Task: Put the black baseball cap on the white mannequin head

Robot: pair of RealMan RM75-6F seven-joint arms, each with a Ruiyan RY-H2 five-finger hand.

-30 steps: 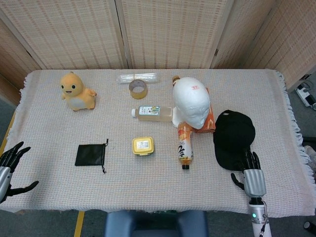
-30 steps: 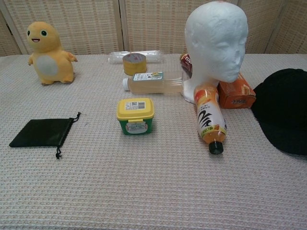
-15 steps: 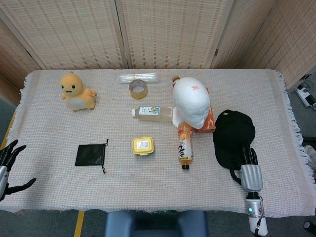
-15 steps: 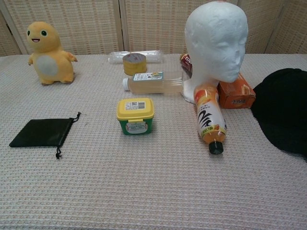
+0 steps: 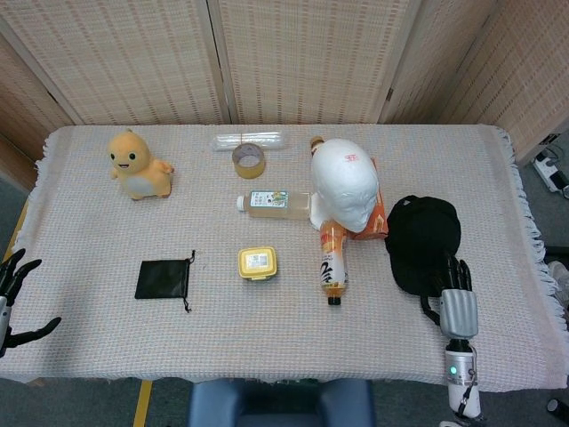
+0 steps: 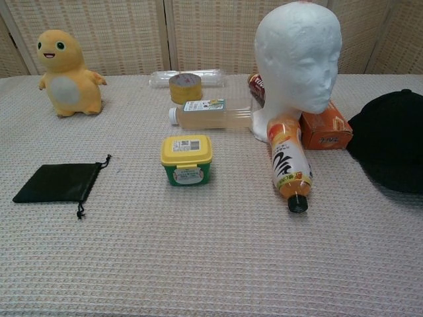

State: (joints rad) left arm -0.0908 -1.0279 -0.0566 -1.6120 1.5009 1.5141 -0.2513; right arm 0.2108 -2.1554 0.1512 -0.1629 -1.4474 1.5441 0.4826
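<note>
The black baseball cap (image 5: 423, 240) lies on the cloth at the right, beside the white mannequin head (image 5: 345, 184); both also show in the chest view, the cap (image 6: 391, 142) at the right edge and the mannequin head (image 6: 299, 56) standing upright. My right hand (image 5: 453, 298) is just in front of the cap, its fingertips (image 5: 455, 269) touching the cap's near edge, the thumb under it; the brim is gripped. My left hand (image 5: 13, 298) hangs with spread fingers off the table's front left corner. Neither hand shows in the chest view.
An orange drink bottle (image 5: 333, 262) lies in front of the mannequin head, with an orange box (image 5: 378, 218) between head and cap. Further left are a yellow-lidded tub (image 5: 257, 262), a pale bottle (image 5: 273, 202), a tape roll (image 5: 249, 159), a black pouch (image 5: 164, 279) and a yellow plush toy (image 5: 135, 165).
My right hand has moved forward against the cap, and the cap's near edge has drawn back towards the far side. My left hand has drifted a little further left.
</note>
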